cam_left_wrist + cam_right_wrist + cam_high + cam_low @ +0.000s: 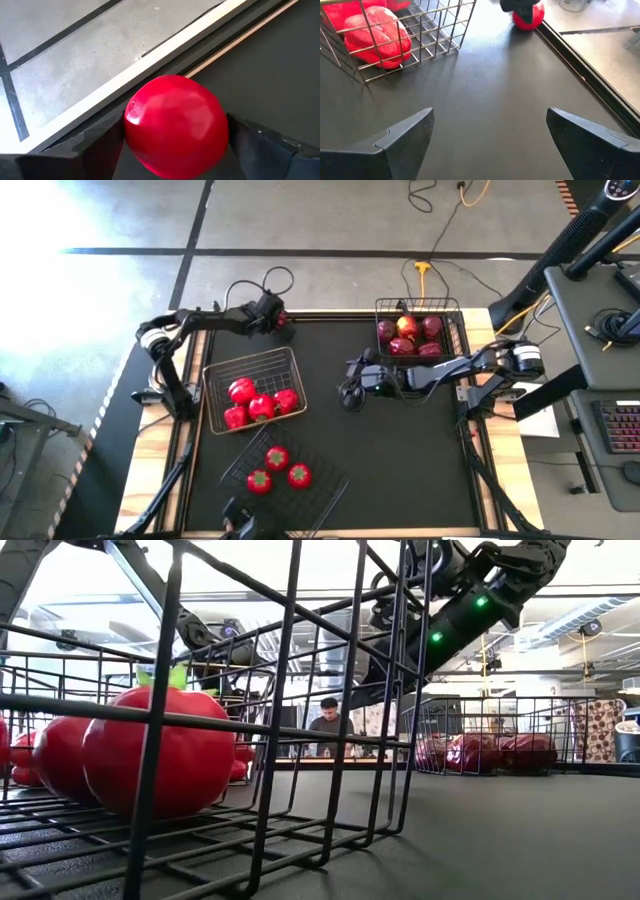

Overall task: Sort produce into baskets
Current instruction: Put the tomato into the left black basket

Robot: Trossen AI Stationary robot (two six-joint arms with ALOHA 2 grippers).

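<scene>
A round, smooth red fruit (175,125) is held just above the black mat close to the table's far edge rail. My left gripper (175,150) is closed on it, one finger (100,145) on each side; the high view shows this gripper (277,317) at the far left. My right gripper (348,387) hangs open over the middle of the mat with nothing between its fingers (405,140). Three wire baskets stand on the mat. The left one (212,385) holds red peppers (258,400), the near one (325,490) holds green-topped tomatoes (277,457), and the far right one (380,308) holds dark red apples (408,335). My left gripper comes slanting down from the near side, with a finger close on either side of the round red fruit's widest part (222,125). The fingers touch it. The fruit is held up off the mat.
The wooden far rail (150,75) runs just behind the fruit, with the floor beyond it. Open black mat (400,450) lies between the baskets. In the low view the near basket's wires (270,740) fill the foreground, and a person (328,730) stands far behind the table.
</scene>
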